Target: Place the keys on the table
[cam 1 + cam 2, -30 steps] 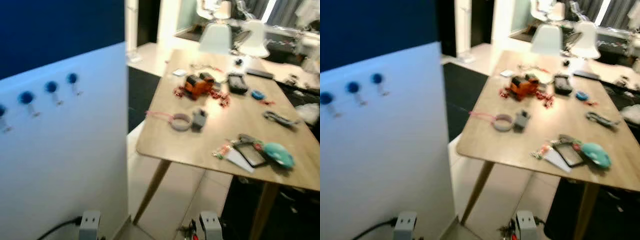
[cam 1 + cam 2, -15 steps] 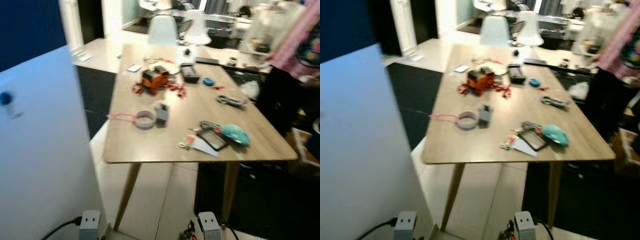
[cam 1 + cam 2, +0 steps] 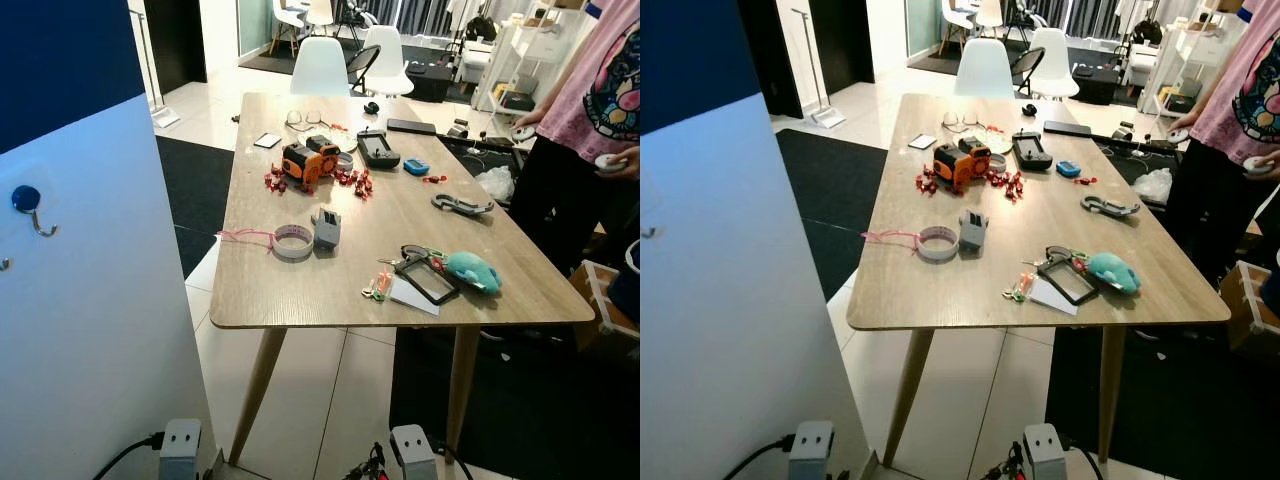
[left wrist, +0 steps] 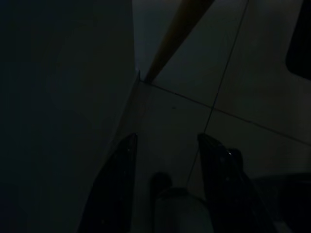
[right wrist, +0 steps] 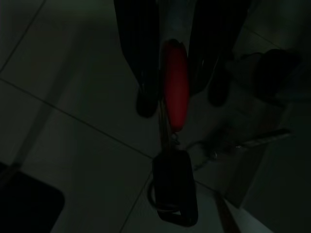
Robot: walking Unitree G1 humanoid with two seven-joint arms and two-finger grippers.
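Head views: one wooden table (image 3: 300, 290) carries one tape roll (image 3: 293, 243), one grey block (image 3: 326, 229), one orange toy (image 3: 306, 162), one teal plush (image 3: 473, 272) and one black frame (image 3: 426, 283). Two white chairs (image 3: 322, 68) stand beyond. A person (image 3: 590, 110) stands at the table's right.

Left wrist view: the left gripper (image 4: 167, 160) hangs open over dark floor tiles.

Right wrist view: the right gripper (image 5: 176, 73) pinches a red tag, from which the keys (image 5: 175, 187) dangle above the floor.

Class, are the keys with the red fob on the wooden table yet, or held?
Held: right gripper pinches the red fob, keys dangling above floor tiles.
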